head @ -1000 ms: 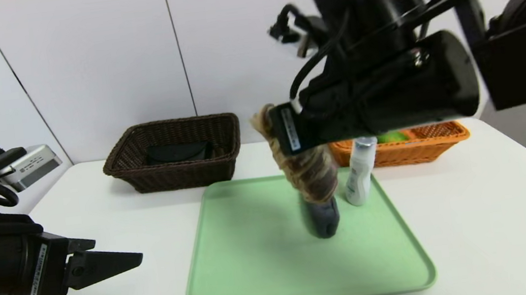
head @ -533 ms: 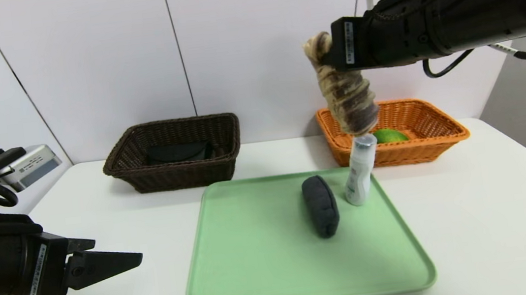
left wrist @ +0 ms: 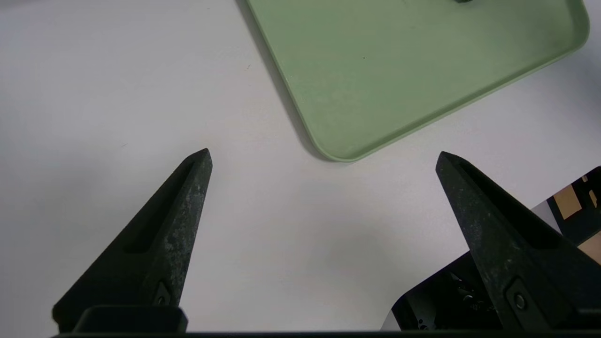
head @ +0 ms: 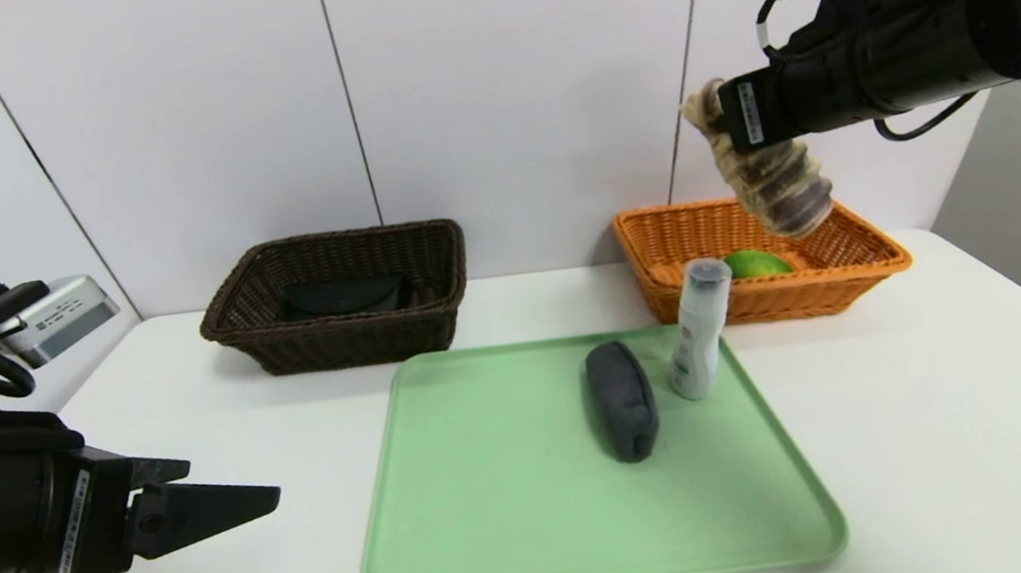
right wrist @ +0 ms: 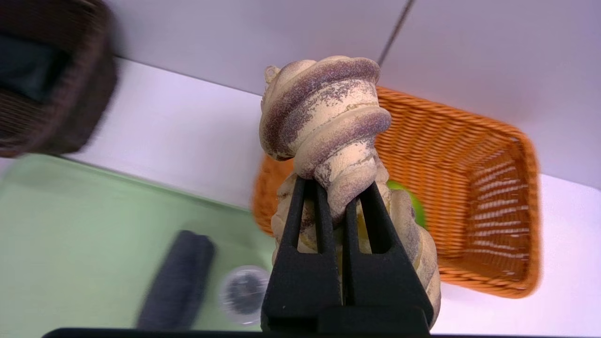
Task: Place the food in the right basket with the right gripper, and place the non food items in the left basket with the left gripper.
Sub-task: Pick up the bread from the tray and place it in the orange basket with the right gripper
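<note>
Twisted bread now over the orange basket, far right, no longer above the tray. Right gripper clamped shut on it; left gripper wide, holding nothing, near left. Drop looks next.

The twisted food item looks rough and matt, both baskets, brown and orange, look coarsely woven, the green tray smooth plastic, the dark pouch soft matt cloth, and the white bottle smooth plastic.

Two baskets — one tray, one bottle, one dark pouch — and seemingly one green item.
</note>
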### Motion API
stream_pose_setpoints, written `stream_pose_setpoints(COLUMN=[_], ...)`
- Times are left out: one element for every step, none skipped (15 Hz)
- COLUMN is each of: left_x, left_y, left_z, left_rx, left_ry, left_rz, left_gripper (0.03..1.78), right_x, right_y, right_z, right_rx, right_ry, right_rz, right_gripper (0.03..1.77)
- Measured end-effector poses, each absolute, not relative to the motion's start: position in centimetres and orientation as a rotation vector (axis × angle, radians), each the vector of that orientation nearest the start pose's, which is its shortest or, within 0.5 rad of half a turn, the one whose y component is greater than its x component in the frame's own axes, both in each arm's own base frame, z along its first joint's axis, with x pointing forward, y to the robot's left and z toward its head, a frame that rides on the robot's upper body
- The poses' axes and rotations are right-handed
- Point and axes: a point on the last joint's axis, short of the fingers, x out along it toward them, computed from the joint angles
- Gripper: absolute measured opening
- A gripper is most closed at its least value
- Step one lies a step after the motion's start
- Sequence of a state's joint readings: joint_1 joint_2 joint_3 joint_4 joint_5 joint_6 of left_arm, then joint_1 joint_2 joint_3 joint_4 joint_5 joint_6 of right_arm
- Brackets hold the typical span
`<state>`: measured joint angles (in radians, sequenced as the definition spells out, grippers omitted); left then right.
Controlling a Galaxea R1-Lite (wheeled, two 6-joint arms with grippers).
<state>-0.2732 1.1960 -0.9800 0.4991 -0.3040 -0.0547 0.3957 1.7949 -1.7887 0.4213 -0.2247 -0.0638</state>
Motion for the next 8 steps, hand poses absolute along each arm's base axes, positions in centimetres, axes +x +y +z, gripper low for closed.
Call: stream_pose_setpoints(left_x=[14.6, 14.6, 14.6, 14.6, 14.6, 14.5, 14.5, 14.5], left_y=[-4.8, -4.8, -4.8, -4.8, -4.8, -4.8, -4.8, -4.8], left_z=[24.9, 24.9, 24.9, 24.8, 24.8, 24.7, 24.7, 24.7], left_rx=[-0.061, -0.062, -0.062, -0.062, -0.062, -0.062, -0.063, -0.062], left_ry=[0.739, 0.739, 0.740, 0.741, 0.743, 0.745, 0.746, 0.747], left_rz=[-0.533, -0.533, -0.533, -0.533, -0.533, -0.533, -0.533, -0.532], left_gripper=[1.69, 1.69, 1.69, 1.69, 1.69, 1.69, 1.69, 1.69], right_x=[31.7, 32.4, 33.2, 33.9, 34.7, 35.4, 36.2, 36.9], right_y=[11.9, 11.3, 10.8, 10.4, 9.9, 9.6, 9.3, 9.1], right_z=[32.1, 31.8, 31.7, 31.6, 31.5, 31.4, 31.1, 30.7], right_rx=[-0.239, -0.287, -0.332, -0.381, -0.441, -0.505, -0.569, -0.637], right_ry=[0.410, 0.408, 0.385, 0.352, 0.320, 0.298, 0.281, 0.277], right_rz=[0.167, 0.156, 0.144, 0.132, 0.122, 0.114, 0.103, 0.088], right_gripper=[0.09, 0.09, 0.09, 0.09, 0.09, 0.09, 0.09, 0.09])
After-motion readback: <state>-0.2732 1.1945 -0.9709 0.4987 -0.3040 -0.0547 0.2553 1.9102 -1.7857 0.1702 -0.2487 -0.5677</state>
